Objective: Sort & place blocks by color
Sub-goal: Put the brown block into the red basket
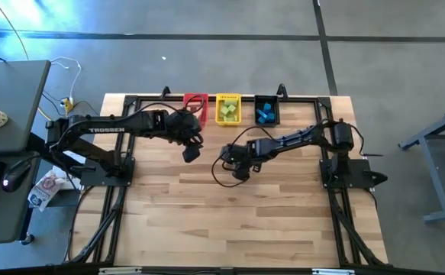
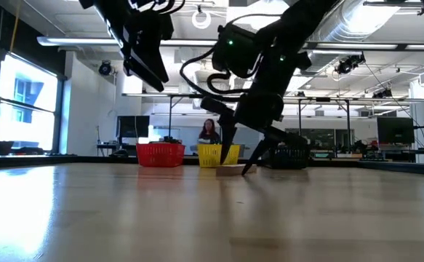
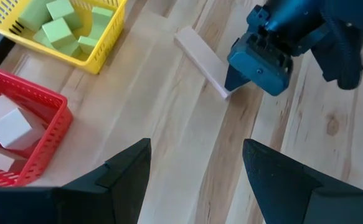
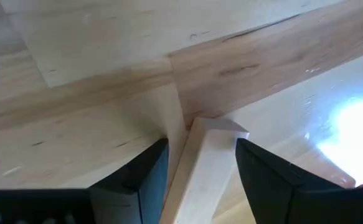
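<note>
Nearest on the table [image 1: 245,221] lay bare wood planking. Past it, around the middle, the right gripper [image 1: 240,173] was lowered to the tabletop with its fingers [image 4: 265,180] spread narrowly on either side of a pale wooden bar [image 4: 203,168], which lay flat on the table; the fingers straddled the bar closely, but whether they pressed it could not be told. In the left wrist view the same bar [image 3: 201,61] stretched away from the right gripper's tip toward the bins.

A little farther and to the left, the left gripper [image 1: 191,151] hung above the table, its fingers [image 3: 128,171] parted wide with nothing between them.

Along the far edge stood three bins in a row. The red bin [image 3: 44,127], on the left, held pale wooden blocks [image 3: 10,124]. The yellow bin [image 1: 228,98], in the middle, held light green blocks [image 1: 228,111]. The black bin [image 1: 266,99], on the right, held blue blocks [image 1: 265,114].

Beyond the table, in the low view, a person [image 2: 209,131] sat in the room behind the bins.
</note>
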### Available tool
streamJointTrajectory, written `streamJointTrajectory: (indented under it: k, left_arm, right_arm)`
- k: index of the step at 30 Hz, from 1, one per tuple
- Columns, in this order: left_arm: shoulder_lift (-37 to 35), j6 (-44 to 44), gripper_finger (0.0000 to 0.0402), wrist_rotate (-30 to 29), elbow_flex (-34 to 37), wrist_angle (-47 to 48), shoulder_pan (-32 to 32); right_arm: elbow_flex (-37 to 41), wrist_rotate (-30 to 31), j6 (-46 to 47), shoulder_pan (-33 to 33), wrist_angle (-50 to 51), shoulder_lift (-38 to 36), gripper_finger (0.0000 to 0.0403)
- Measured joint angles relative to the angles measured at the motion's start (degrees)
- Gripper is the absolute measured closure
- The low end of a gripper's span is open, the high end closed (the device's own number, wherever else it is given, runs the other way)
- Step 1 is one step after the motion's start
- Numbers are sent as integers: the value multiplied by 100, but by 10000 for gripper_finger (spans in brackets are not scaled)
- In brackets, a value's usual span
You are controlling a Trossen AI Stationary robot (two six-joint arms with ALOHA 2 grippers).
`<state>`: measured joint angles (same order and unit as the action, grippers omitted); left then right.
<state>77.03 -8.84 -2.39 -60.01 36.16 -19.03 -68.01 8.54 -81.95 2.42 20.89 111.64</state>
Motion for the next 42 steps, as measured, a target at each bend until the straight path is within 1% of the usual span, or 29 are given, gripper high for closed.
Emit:
streamJointTrajectory:
  k: [4,7,16,19,22,25,28,32,37,42]
  left_arm:
    - [3,-2,163,2,41,4,0]
    - [2,-2,163,3,41,0,0]
    - [2,42,163,4,41,2,-2]
    - [2,90,163,4,41,2,-2]
    - [2,97,163,0,41,2,-3]
    - [2,107,163,1,41,2,-2]
    - [2,182,163,2,41,2,-2]
    - [2,197,163,2,41,2,-2]
    - [2,197,163,2,39,4,-2]
    - [2,193,163,1,39,3,-2]
  right_arm:
    - [-296,226,166,19,232,346,224]
    - [-565,412,535,12,397,506,224]
    - [-1555,-322,1640,306,997,548,224]
    - [-1853,-633,2028,494,1416,550,224]
    - [-2041,-888,2224,671,1772,548,224]
    - [-2075,-1172,2422,815,2041,548,224]
    - [-1920,-1309,2509,903,2050,549,224]
    - [-1791,-1249,2513,970,1987,666,224]
    - [-1773,-926,2554,1005,1815,938,224]
    - [-1807,-938,2747,1034,1903,1108,227]
